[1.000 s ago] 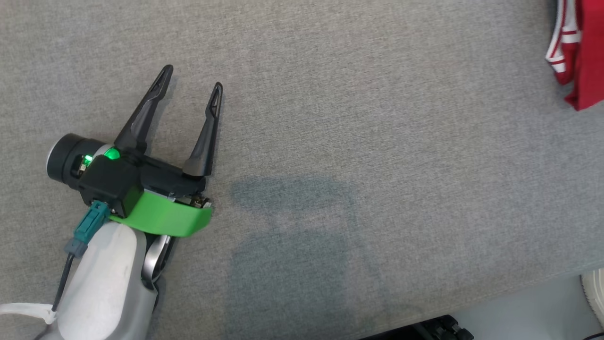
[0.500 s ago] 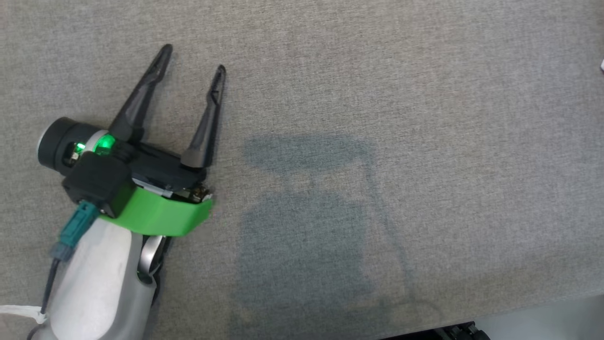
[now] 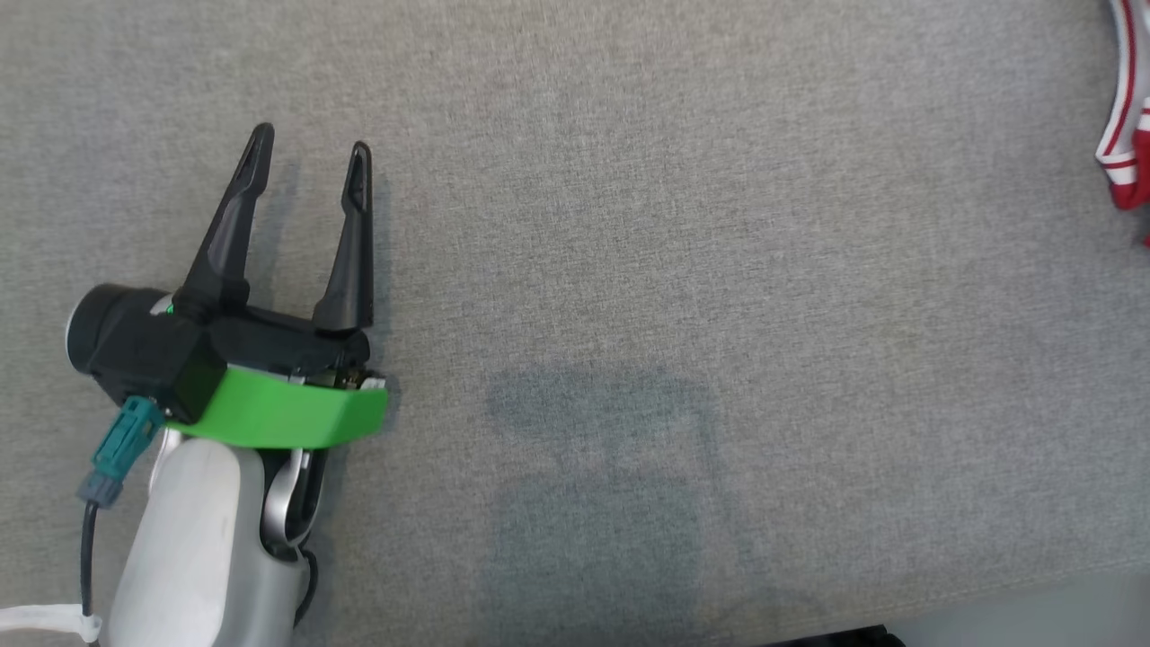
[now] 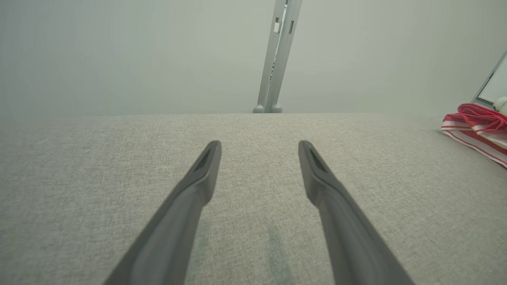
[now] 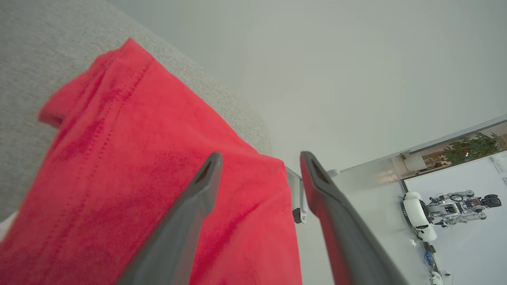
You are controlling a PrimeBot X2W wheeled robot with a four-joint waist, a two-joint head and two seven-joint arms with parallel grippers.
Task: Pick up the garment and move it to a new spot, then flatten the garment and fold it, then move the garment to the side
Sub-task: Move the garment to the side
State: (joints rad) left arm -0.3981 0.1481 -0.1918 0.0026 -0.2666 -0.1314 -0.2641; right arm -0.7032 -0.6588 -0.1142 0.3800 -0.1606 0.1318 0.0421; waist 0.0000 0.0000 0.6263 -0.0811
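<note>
The garment [image 3: 1127, 153] is red with white stripes and lies at the far right edge of the grey fabric table [image 3: 719, 225]. In the left wrist view the garment [image 4: 475, 126] sits bunched at the far right. My left gripper [image 3: 310, 144] rests open over bare table at the left, far from the garment; its fingers [image 4: 198, 190] hold nothing. My right gripper [image 5: 261, 155] is open just above the garment [image 5: 138, 158], whose red cloth spreads under the left finger, with nothing between the fingers.
The table's front edge [image 3: 988, 602] runs along the lower right, with pale floor beyond. A grey post [image 4: 277, 59] stands past the far edge. In the right wrist view, another robot [image 5: 447, 209] stands far off on the floor.
The head camera has swung, so the garment nearly left the picture and came back at the right edge. My right gripper has gone from shut to open. The left gripper stays open.
</note>
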